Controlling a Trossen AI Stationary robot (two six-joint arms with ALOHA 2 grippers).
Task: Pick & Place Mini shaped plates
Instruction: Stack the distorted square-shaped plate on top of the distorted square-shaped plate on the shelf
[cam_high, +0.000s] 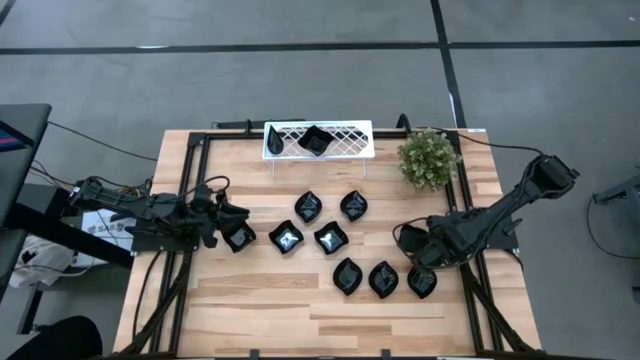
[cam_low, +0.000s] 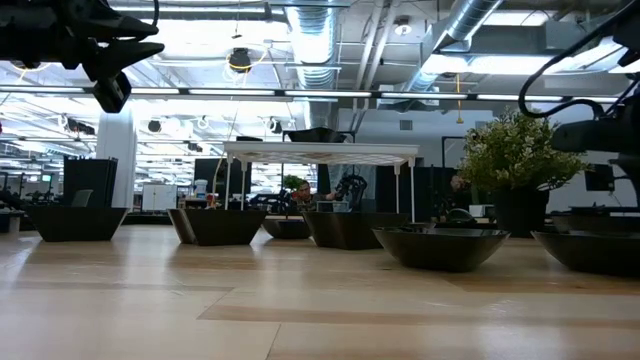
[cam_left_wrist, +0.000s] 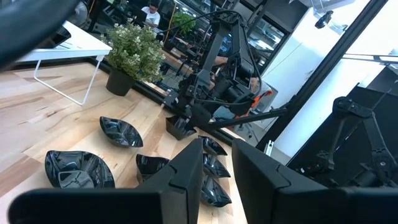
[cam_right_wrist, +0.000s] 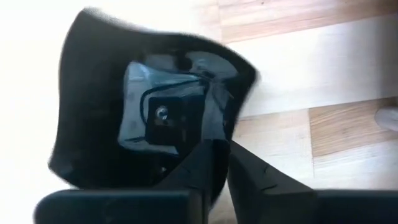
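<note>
Several glossy black mini plates (cam_high: 330, 238) rest on their bases on the wooden table, and two more (cam_high: 313, 140) lie on the white lattice tray (cam_high: 350, 148). My left gripper (cam_high: 226, 222) hangs above the leftmost plate (cam_high: 239, 238), raised clear of it in the low view (cam_low: 110, 92). Its fingers (cam_left_wrist: 186, 171) stand slightly open and empty. My right gripper (cam_high: 418, 250) is just behind the right end of the near row, shut on a black plate (cam_right_wrist: 143, 112) that fills its wrist view. My right gripper pinches the plate's rim (cam_right_wrist: 219, 144) between its two fingers, one finger (cam_right_wrist: 202, 165) over the plate's inside and the other (cam_right_wrist: 252, 171) outside the wall. The plate's base is on the table.
A green potted plant (cam_high: 428, 158) stands at the far right, beside the tray on its thin legs (cam_low: 320, 152). A black frame (cam_high: 190, 180) runs along the table's edges. Bare wood lies along the near edge (cam_high: 300, 320).
</note>
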